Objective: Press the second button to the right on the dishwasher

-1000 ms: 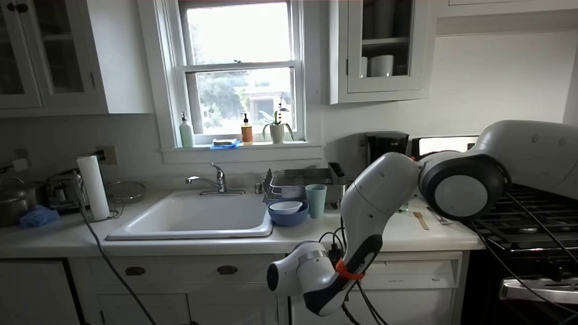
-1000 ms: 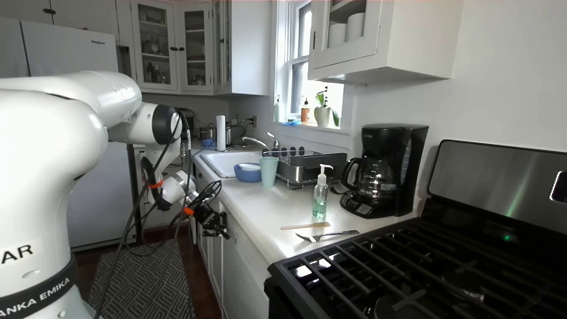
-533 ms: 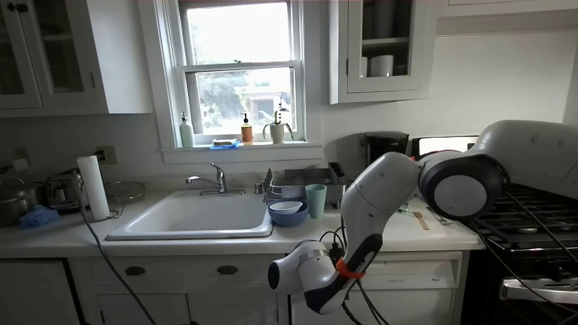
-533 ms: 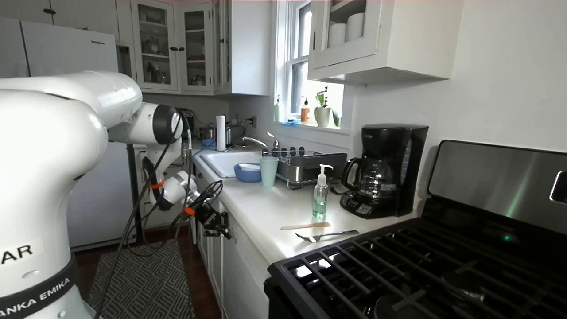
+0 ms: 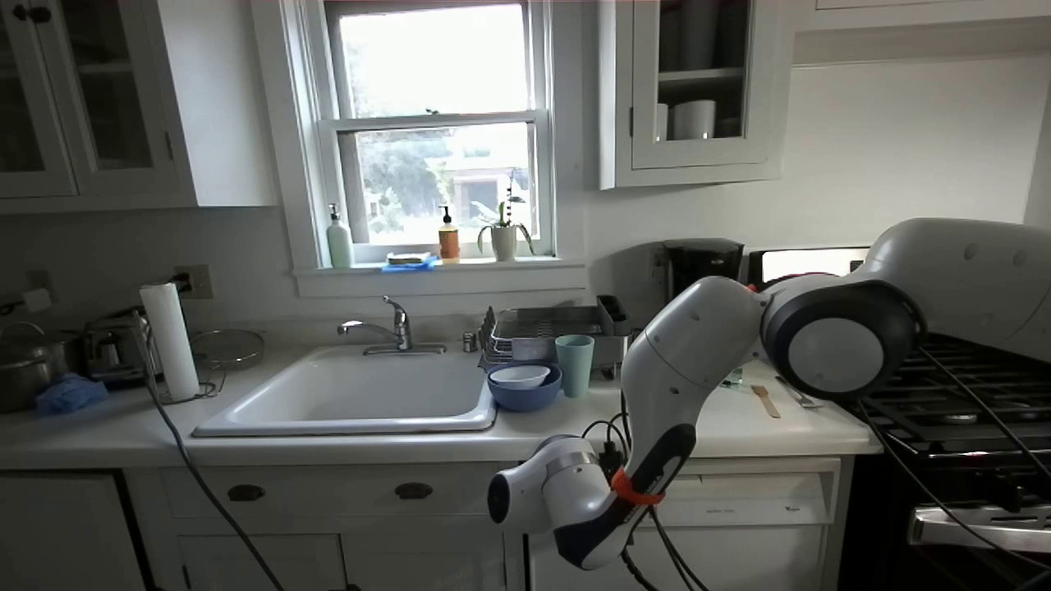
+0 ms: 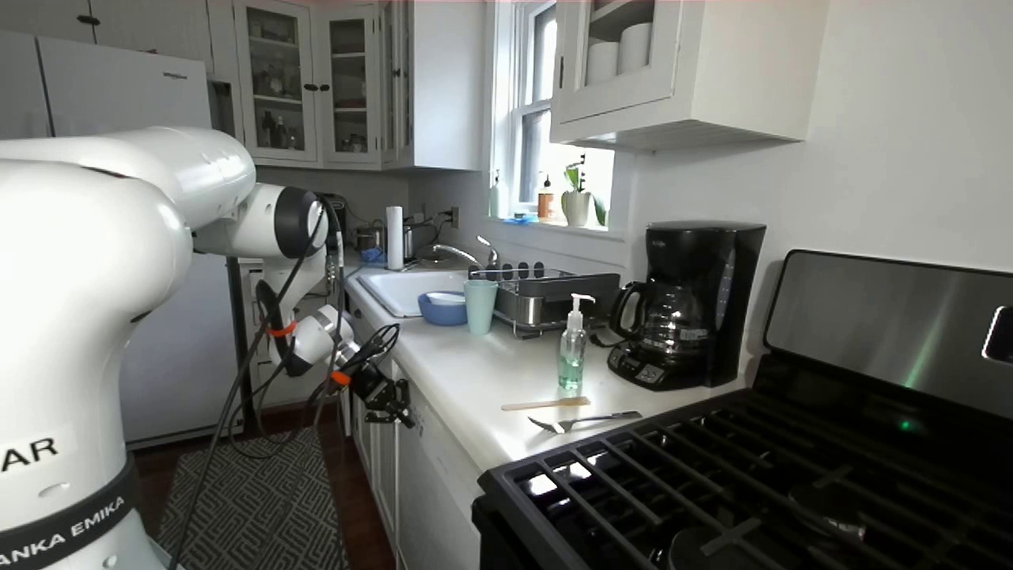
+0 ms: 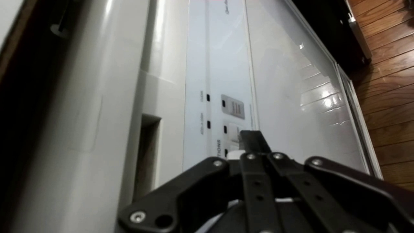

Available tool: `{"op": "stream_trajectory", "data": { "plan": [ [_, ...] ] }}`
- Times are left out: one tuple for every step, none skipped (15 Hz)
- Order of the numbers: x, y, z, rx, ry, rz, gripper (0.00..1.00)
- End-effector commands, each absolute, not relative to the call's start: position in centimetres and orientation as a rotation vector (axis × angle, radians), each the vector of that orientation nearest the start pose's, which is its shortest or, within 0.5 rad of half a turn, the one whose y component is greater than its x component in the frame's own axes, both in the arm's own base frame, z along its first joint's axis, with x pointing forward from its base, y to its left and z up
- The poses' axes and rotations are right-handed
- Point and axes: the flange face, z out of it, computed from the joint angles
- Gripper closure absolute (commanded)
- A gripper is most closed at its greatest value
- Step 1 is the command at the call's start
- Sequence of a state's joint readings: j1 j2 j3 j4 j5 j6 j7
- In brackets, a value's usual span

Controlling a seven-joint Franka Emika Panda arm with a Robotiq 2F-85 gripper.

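Note:
The dishwasher [image 5: 755, 546] is the white front under the counter, also in an exterior view [image 6: 439, 495]. In the wrist view its pale control strip [image 7: 213, 64] runs top to bottom. A grey button [image 7: 235, 107] sits at the strip's right-hand end of the button row. Beside it is a white button [image 7: 233, 132], then another button [image 7: 233, 149] partly covered by the gripper. My gripper [image 7: 254, 140] is shut and empty, its fingertips overlapping the white button's edge. I cannot tell whether they touch. The gripper [image 6: 407, 418] is close to the dishwasher front; in an exterior view the arm hides it.
The counter edge [image 6: 451, 427] overhangs above the gripper. The black stove [image 6: 673, 475] stands beside the dishwasher. Cables [image 5: 669, 550] hang from the arm. A wooden utensil [image 6: 546, 404], a fork [image 6: 582, 420] and a soap bottle [image 6: 571, 356] lie or stand on the counter.
The forearm and gripper have shifted very slightly to the right in the exterior views, toward the dishwasher front. Nothing else has visibly moved.

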State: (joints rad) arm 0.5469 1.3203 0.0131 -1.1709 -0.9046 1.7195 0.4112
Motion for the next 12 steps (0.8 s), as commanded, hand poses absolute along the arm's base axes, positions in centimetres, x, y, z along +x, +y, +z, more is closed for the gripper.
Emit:
{"op": "stream_trajectory", "data": {
  "plan": [
    [58.67,27.58,-3.78,2.004,0.678,-0.293,1.0],
    [58.71,27.55,-3.77,2.005,0.676,-0.289,1.0],
    [58.73,27.51,-3.76,2.001,0.671,-0.287,1.0],
    [58.79,27.49,-3.74,2.002,0.666,-0.281,1.0],
    [58.84,27.49,-3.74,2.005,0.663,-0.274,1.0],
    [58.89,27.52,-3.76,2.007,0.664,-0.268,1.0],
    [58.98,27.51,-3.78,2.005,0.657,-0.257,1.0],
    [59.14,27.5,-3.76,2.004,0.646,-0.238,1.0],
    [59.24,27.46,-3.73,2.005,0.636,-0.227,1.0],
    [59.36,27.41,-3.71,2.005,0.623,-0.212,1.0],
    [59.47,27.35,-3.67,2.003,0.61,-0.197,1.0],
    [59.57,27.29,-3.63,2.002,0.595,-0.183,1.0]
  ]
}}
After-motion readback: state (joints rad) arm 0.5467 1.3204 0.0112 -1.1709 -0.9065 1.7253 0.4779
